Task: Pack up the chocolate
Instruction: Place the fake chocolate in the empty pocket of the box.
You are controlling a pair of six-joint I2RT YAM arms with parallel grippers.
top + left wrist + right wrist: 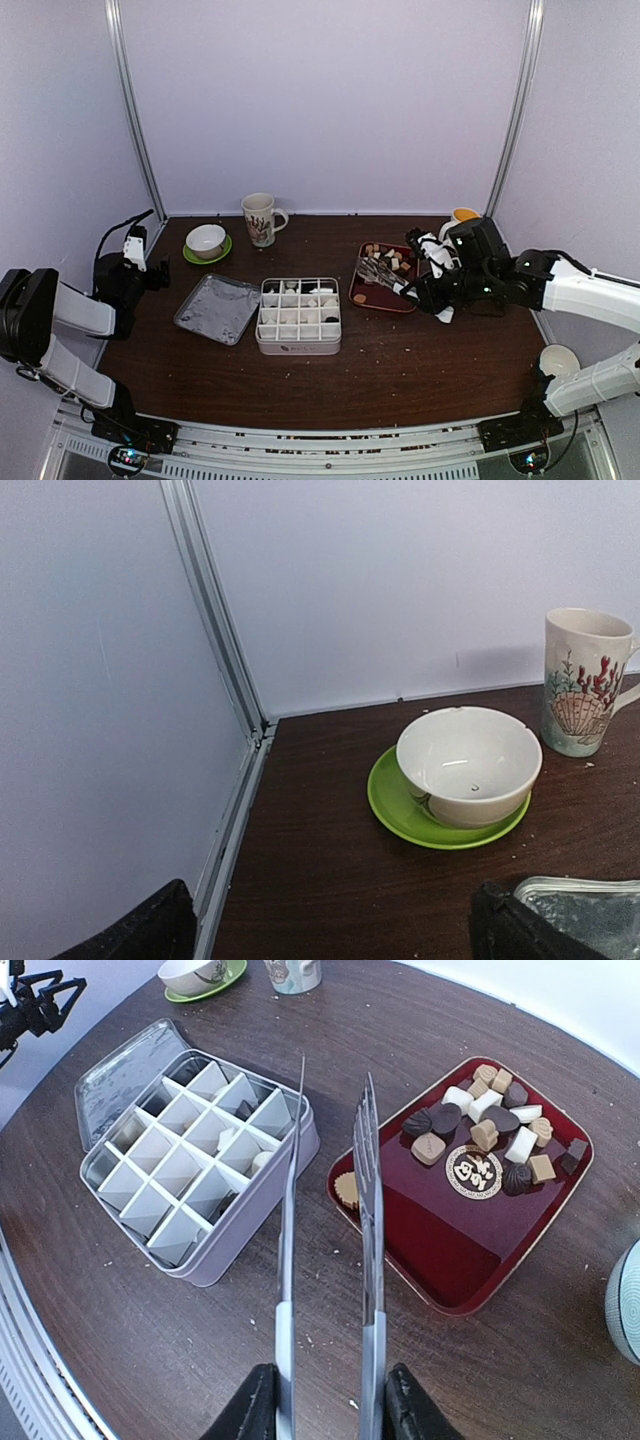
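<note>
Hovering over the dark wooden table (420, 370), the right gripper (325, 1415) clamps the handle end of a pair of metal tongs (370, 1220), whose 2 blades stand a narrow gap apart; the blades reach out above the strip of table between a grey partitioned box (240, 1230) and a red tray (450, 1260). A round gold seal at the tray's centre carries characters I cannot read; a small mark on the box front is too small to make out. The chocolate (490, 1130), in dark, tan and cream pieces, is heaped at the tray's far end, off to the right of the tongs in the wrist view and apart from them; 1 tan round (346, 1188) sits at the tray's near rim just beside a blade; a few pieces (262, 1160) lie in box compartments. The box lid (120, 1070) lies alongside. The left gripper (330, 950) is spread wide and holds nothing, near a white bowl (470, 765) on a green saucer (400, 815) and a mug (580, 680) painted with a shell and red coral.
</note>
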